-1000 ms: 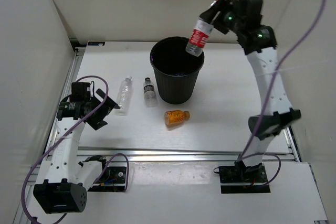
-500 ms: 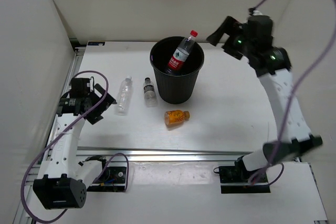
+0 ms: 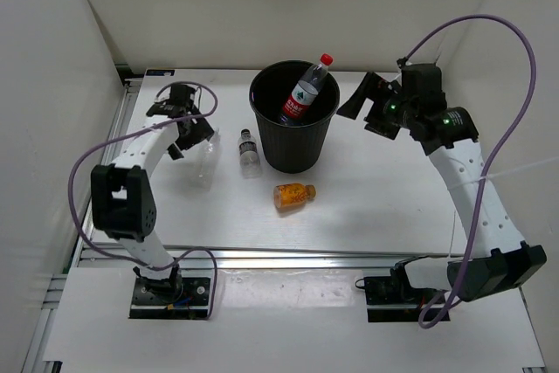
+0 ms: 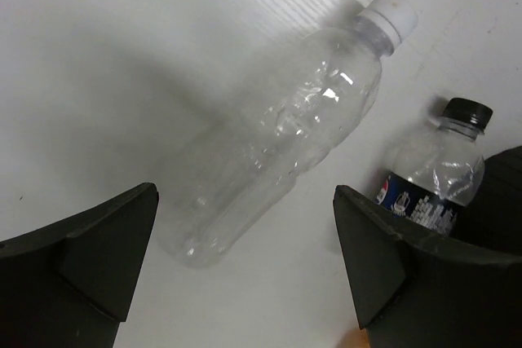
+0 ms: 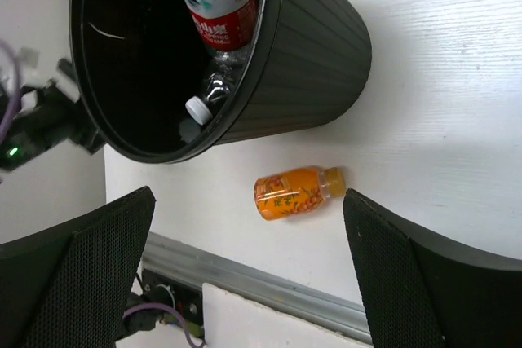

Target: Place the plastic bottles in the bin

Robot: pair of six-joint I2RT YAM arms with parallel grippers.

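At the far left, the left gripper stood with its jaws spread wide and nothing between them, poised over the clear white-capped bottle. Its wrist view showed both fingers clear of the plastic. That bottle lay on its side on the white table, left of the bin. Just to its right, close to it but apart, lay the small black-capped bottle, also on its side, with a dark blue label visible in the left wrist view. It lay just beside the outer wall of the bin, though whether it touched the wall could not be told. The black bin stood upright at the middle of the table's far half. Inside it, the red-capped bottle leaned against the far right of the rim, its cap poking above the edge and its red label facing up. Lower in the bin, the right wrist view caught another clear bottle with a white cap. In front of the bin the stubby orange bottle lay on its side on the table, well apart from both grippers. To the right of the bin the right gripper hung above the table, fingers splayed apart and empty, its opening turned towards the bin.
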